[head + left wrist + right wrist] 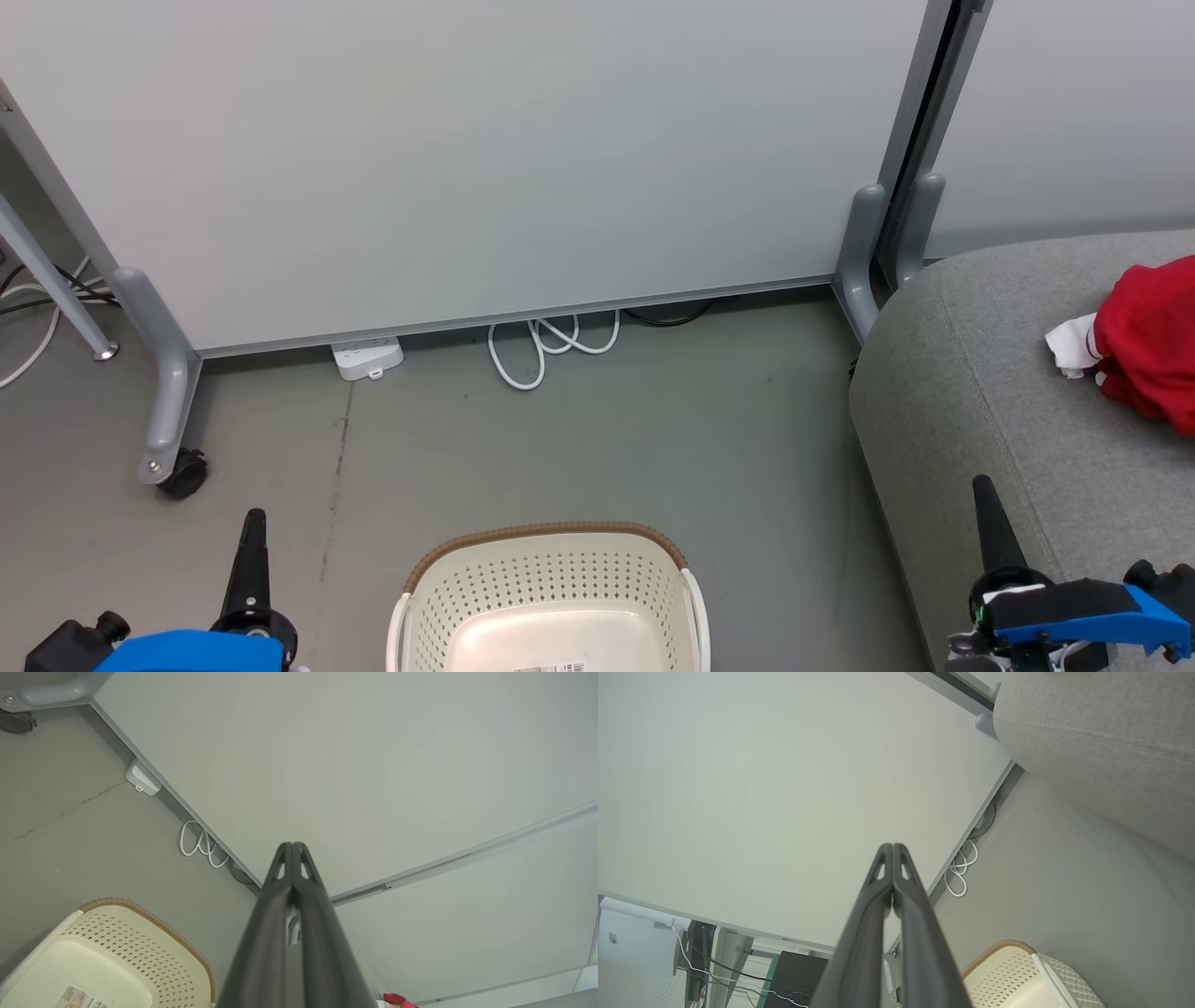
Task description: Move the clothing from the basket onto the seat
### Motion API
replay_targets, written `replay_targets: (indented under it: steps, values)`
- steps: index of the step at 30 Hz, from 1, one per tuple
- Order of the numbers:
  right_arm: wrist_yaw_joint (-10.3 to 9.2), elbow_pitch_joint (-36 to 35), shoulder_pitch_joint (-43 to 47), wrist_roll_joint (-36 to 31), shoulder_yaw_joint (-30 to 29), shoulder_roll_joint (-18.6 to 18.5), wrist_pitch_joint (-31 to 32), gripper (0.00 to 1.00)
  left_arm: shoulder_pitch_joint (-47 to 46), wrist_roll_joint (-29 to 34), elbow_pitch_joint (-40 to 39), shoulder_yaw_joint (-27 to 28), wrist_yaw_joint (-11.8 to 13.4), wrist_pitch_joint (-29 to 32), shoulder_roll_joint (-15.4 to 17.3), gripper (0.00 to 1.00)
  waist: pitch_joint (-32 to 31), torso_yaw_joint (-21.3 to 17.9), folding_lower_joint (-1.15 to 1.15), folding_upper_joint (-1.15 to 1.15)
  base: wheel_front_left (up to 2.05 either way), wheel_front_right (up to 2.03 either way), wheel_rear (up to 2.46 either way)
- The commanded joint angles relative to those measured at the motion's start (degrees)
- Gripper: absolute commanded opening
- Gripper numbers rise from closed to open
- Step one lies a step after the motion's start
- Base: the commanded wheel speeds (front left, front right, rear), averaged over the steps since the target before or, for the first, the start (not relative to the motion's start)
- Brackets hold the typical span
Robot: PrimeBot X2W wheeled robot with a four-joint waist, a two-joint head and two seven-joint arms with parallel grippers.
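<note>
The cream-white perforated basket (551, 597) with a brown rim band stands on the floor at the bottom centre, and its visible inside holds only a paper label; it also shows in the wrist views (117, 956) (1017, 975). Red clothing (1148, 341) with white trim lies bunched on the grey seat (990, 392) at the right edge. A sliver of red clothing (397, 1000) shows in the left wrist view. My left gripper (254, 519) (293, 845) is shut and empty, left of the basket. My right gripper (982, 485) (893, 846) is shut and empty over the seat's front corner.
A pale partition panel (448, 149) on grey wheeled feet (173, 411) stands behind the basket. A white power strip (367, 357) and a coiled white cable (551, 343) lie at its base. A table leg (56, 289) and cables sit at the far left.
</note>
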Motion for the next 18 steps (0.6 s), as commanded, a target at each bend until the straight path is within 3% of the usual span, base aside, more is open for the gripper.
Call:
replay_targets:
  steps: [1,18]
  values:
    - [-0.01,-0.8,-1.4,1.6,-0.3,0.1,0.6,0.00,-1.3,-1.4,-0.8,0.5,-0.2,0.4,0.4,0.00,0.0,0.0,0.00,0.00,0.00,0.00,0.00]
    - [-0.02,-0.9,-2.2,11.2,-1.0,0.1,3.0,0.00,-1.9,-10.5,-1.1,1.3,-0.3,2.8,0.4,0.00,0.2,-0.1,0.00,0.00,0.00,0.00,0.00]
